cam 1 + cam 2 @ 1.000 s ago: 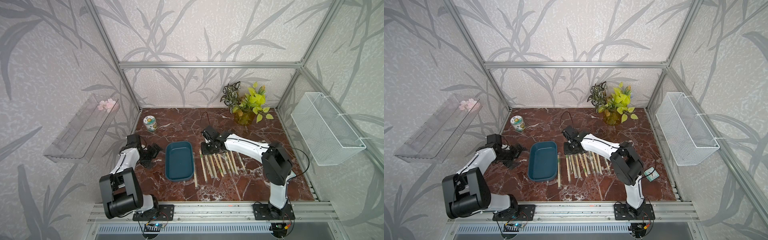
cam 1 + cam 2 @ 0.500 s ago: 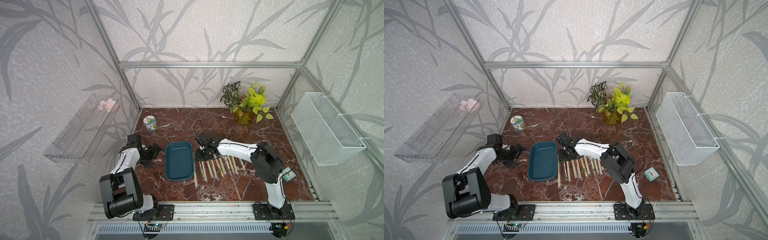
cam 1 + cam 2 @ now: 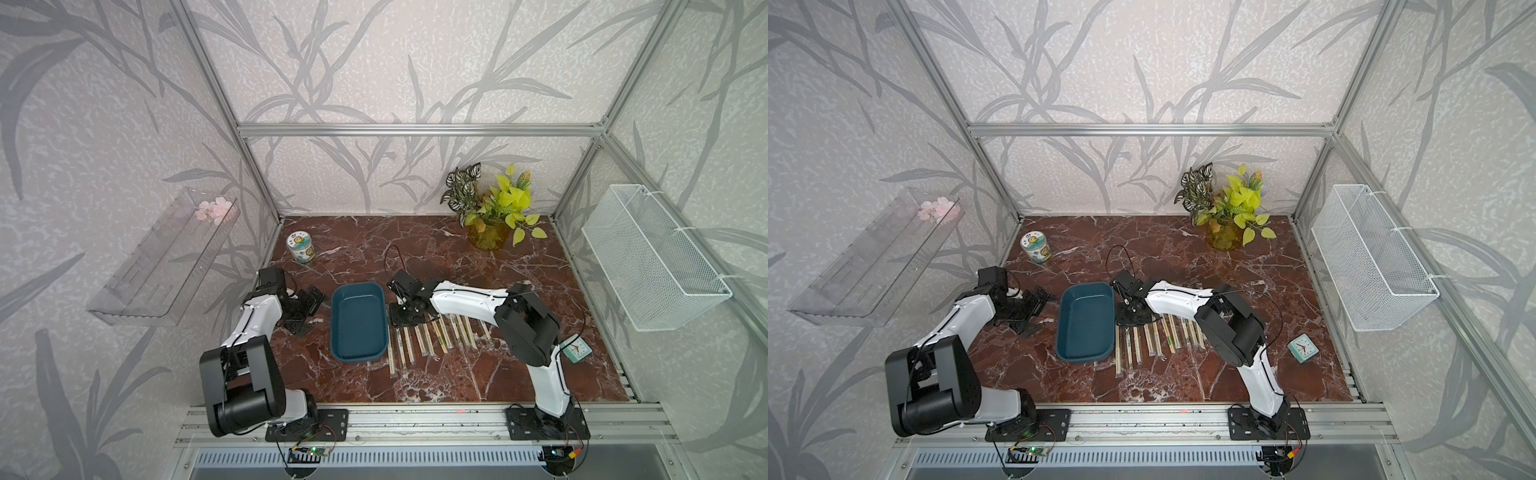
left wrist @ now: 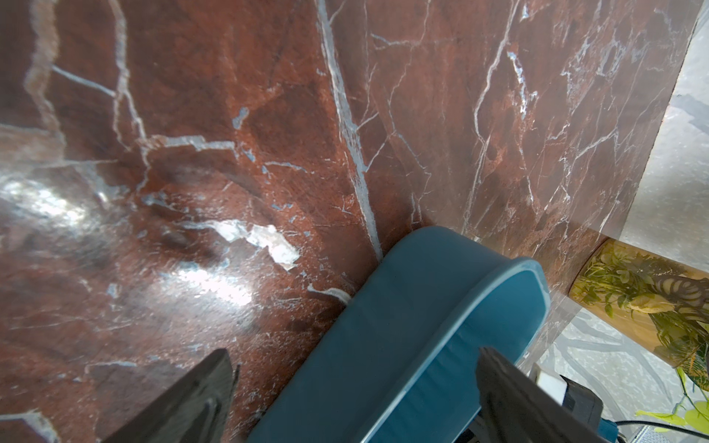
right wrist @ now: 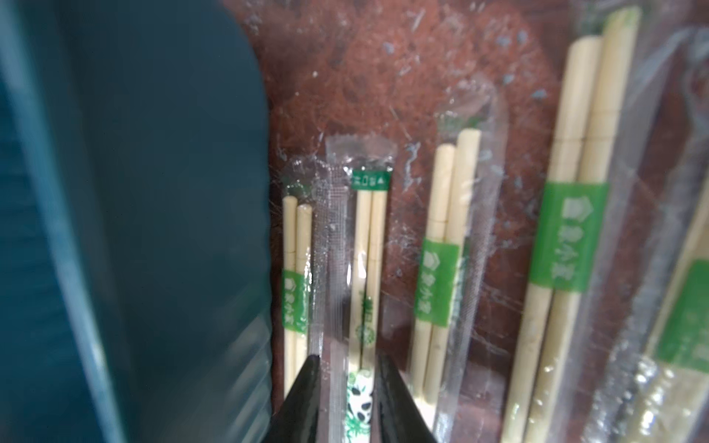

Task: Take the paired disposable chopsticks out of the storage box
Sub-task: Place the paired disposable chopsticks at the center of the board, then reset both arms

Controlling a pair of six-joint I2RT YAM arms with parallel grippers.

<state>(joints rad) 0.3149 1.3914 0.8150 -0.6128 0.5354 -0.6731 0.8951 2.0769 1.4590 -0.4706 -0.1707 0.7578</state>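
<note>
Marble desk (image 3: 415, 257): paired disposable chopsticks (image 3: 432, 336) rowed just beside the empty-looking storage box (image 3: 358, 324). My right tool (image 5: 347, 362) barely parted astride one pair (image 5: 368, 245), likely setting it down. My left tool (image 4: 355, 351) wide open, empty, parked clear.

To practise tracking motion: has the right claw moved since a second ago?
Yes. In a top view the right claw has shifted toward the storage box.

The right gripper (image 3: 405, 320) has come down and across the far ends of the laid-out chopsticks toward the storage box (image 3: 357, 328). Its jaws have parted around a panda-printed pair (image 5: 366, 268) lying on the table. The arm's elbow has followed, uncovering the green clock (image 3: 577, 350) in a top view.
</note>
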